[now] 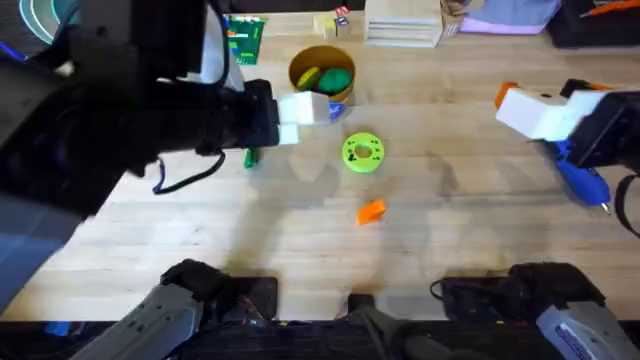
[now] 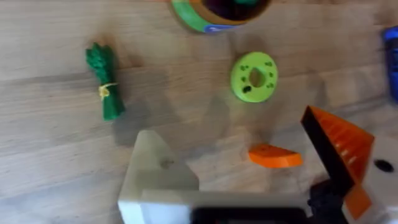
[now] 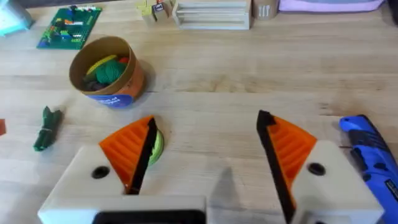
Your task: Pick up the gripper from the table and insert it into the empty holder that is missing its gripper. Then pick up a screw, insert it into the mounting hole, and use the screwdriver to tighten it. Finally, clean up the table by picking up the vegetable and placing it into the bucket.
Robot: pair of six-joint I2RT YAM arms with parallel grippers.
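Left claw [image 2: 249, 180] wide, holding nothing, above the orange tip [image 2: 275, 156]; right claw [image 3: 205, 155] wide, holding nothing.

1. One loose orange piece [image 1: 371, 210] is lying on the table, wedge-shaped and on its own.
2. One dark green vegetable [image 2: 104, 81] is sitting out on the wood.
3. One bucket [image 3: 107, 72] is standing there, yellow-gold with a blue label, and it's holding some toy bits, can't really count those.
4. One lime-green disc with holes [image 1: 362, 152] is lying near the middle.
5. One blue screwdriver [image 3: 370, 158] is lying off to the side.
6. Two robot arms are working the table, so two end tools: the left gripper [image 2: 249, 180] is showing one plain white holder [image 2: 152, 177] plus one orange-tipped finger [image 2: 339, 146], and the right gripper [image 3: 208, 155] is showing two orange tips.
7. One green board with coloured bits [image 3: 69, 26] is lying at the back.
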